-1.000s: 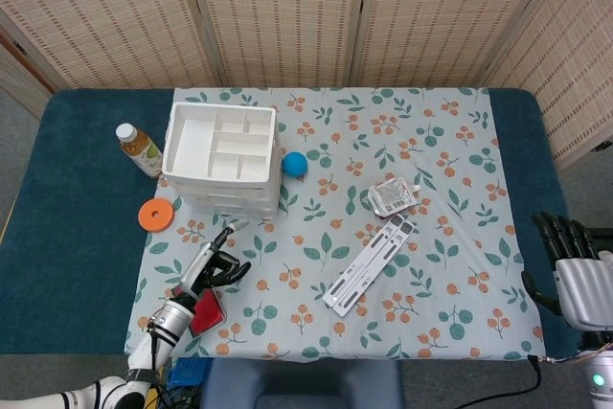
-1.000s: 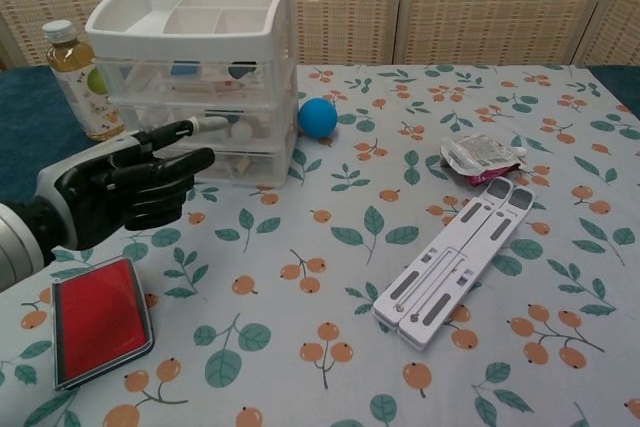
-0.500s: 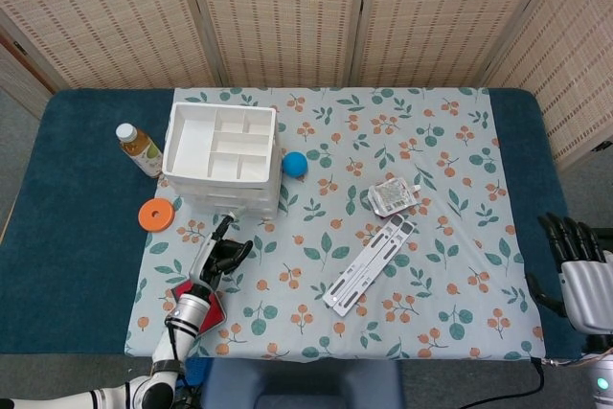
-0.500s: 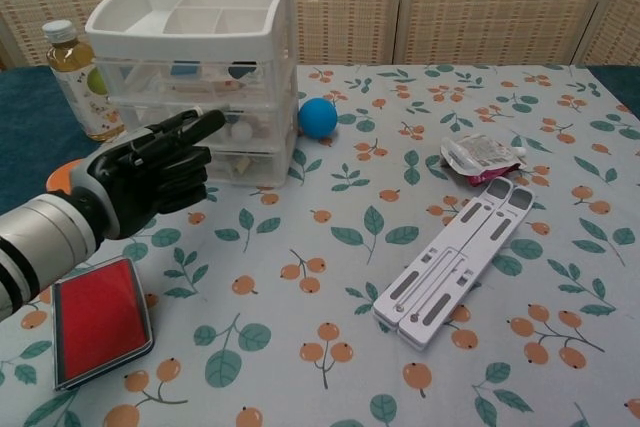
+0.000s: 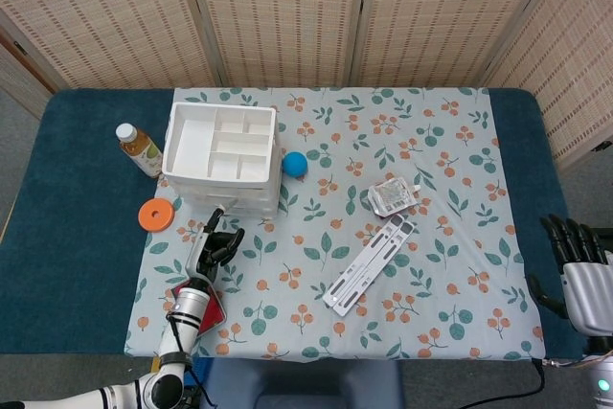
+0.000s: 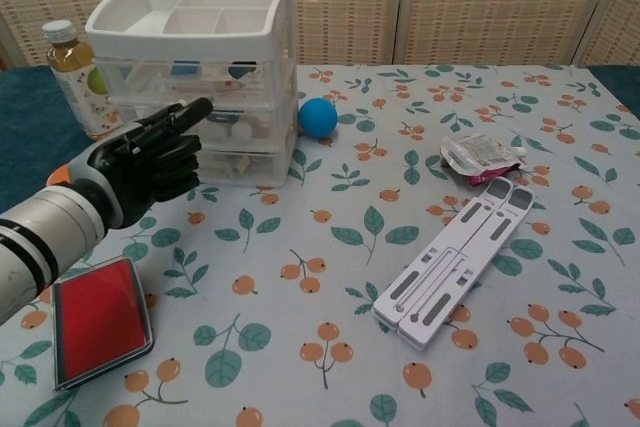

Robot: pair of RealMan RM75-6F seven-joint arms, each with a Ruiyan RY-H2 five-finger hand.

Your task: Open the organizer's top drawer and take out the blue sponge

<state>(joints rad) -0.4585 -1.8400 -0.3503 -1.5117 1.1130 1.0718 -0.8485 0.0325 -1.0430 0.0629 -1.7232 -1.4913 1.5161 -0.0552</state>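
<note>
Since a second ago the left hand (image 6: 150, 162) has moved forward from the near left part of the table toward the front of the white drawer organizer (image 6: 200, 67), and the red case (image 6: 98, 319) it hovered over still lies partly under its forearm in the head view. Its fingers are curled in with one finger stretched out, the tip right at the organizer's drawer fronts; whether it touches cannot be told. It holds nothing. In the head view the same hand (image 5: 215, 247) sits just near of the organizer (image 5: 222, 155).

The drawers look closed. A small blue object shows through the clear front of the top drawer, but whether it is the blue sponge is unclear.

The right hand (image 5: 579, 273) hangs at the near right edge of the table, fingers apart and empty.

A blue ball (image 6: 318, 117) rests just right of the organizer. A drink bottle (image 6: 78, 79) stands on the left, and an orange disc (image 5: 155, 215) lies near it. A folded white stand (image 6: 460, 260) lies on the floral tablecloth (image 6: 330, 347), with a crumpled pouch (image 6: 480, 155) beyond it.
</note>
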